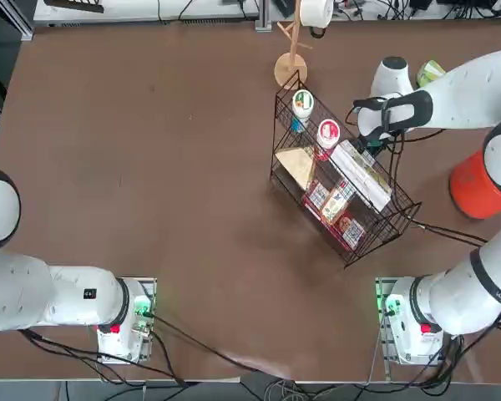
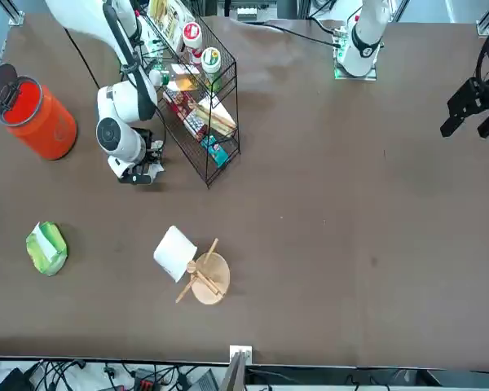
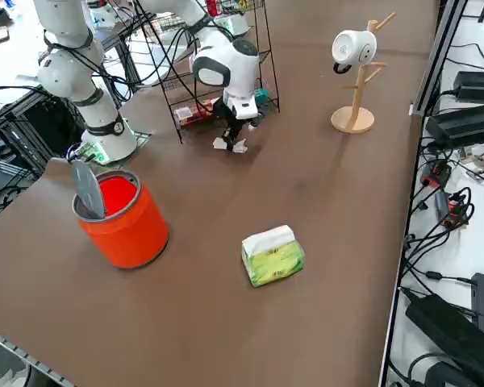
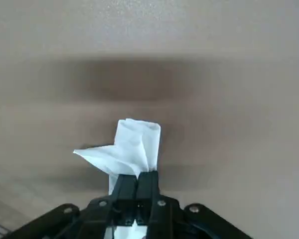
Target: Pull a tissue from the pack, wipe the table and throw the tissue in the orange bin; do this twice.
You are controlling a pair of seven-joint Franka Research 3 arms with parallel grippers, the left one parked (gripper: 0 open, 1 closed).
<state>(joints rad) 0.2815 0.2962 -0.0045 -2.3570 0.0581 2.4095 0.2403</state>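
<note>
The white tissue (image 4: 134, 152) is in the right gripper (image 4: 142, 175); the two fingers are closed together on it, and a crumpled part comes out beyond their tips. The gripper is low over the brown table (image 3: 306, 185), just beside the black wire rack (image 1: 344, 261). If the tissue touches the table, I cannot tell.

The tissue pack (image 3: 276, 263), green and yellow-green, lies on the table, apart from the gripper, and white tissue shows at its slot. It is farther from the arm bases than the orange bin (image 3: 127, 230). This bin stands upright at the robot's right side, and its grey lid (image 3: 89, 190) is raised, so the red inside can be seen. In the top view, the arm partly covers both the pack and the bin.

In the rack there are two jars with white lids, a long white box (image 1: 361, 174) and some packets. Beyond the rack, near its far end, stands the wooden mug stand (image 3: 353, 119), with a white mug (image 3: 355, 47) hanging on it.
</note>
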